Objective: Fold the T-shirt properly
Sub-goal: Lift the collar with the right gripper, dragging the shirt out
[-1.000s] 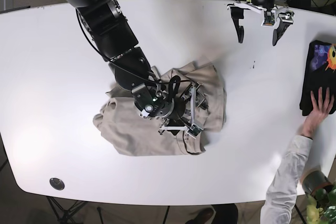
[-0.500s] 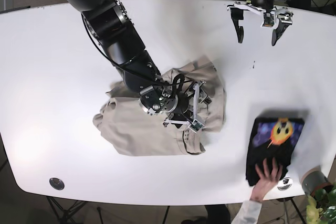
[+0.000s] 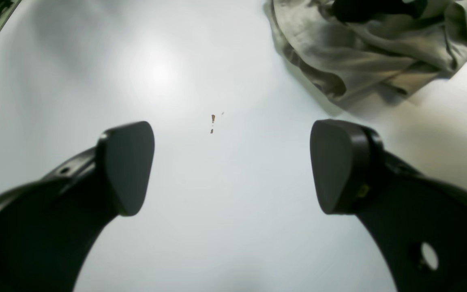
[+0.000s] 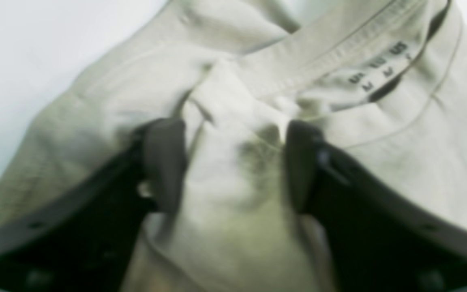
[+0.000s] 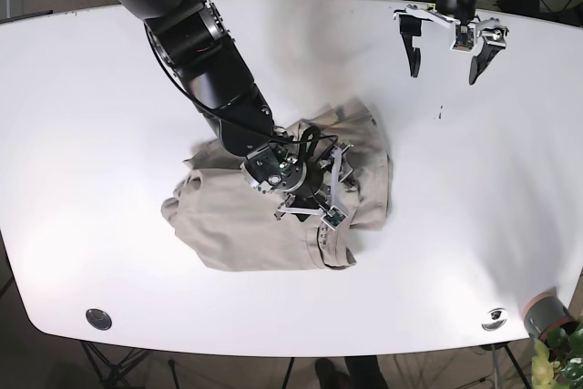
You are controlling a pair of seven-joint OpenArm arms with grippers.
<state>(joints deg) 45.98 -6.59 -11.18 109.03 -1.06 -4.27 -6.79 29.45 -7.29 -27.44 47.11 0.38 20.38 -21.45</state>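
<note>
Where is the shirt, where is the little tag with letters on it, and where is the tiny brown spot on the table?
shirt (image 5: pixel 237 225): base view, flat lower left part.
tag (image 4: pixel 379 63): right wrist view, printed letters inside the collar.
brown spot (image 3: pixel 213 118): left wrist view, on the mark itself.

Right arm: I reach it from the far left of the base view down toward the middle, bent at the wrist.
Right gripper (image 5: pixel 308 196): I have it low, fingers partly parted, with a fold of the T-shirt (image 4: pixel 233 170) between the pads.
Left arm: I hold it back at the far right.
Left gripper (image 5: pixel 446 50): I point it nearly level, toward the front, above the table (image 3: pixel 201 227) and touching nothing, both fingers (image 3: pixel 128 166) spread wide.
</note>
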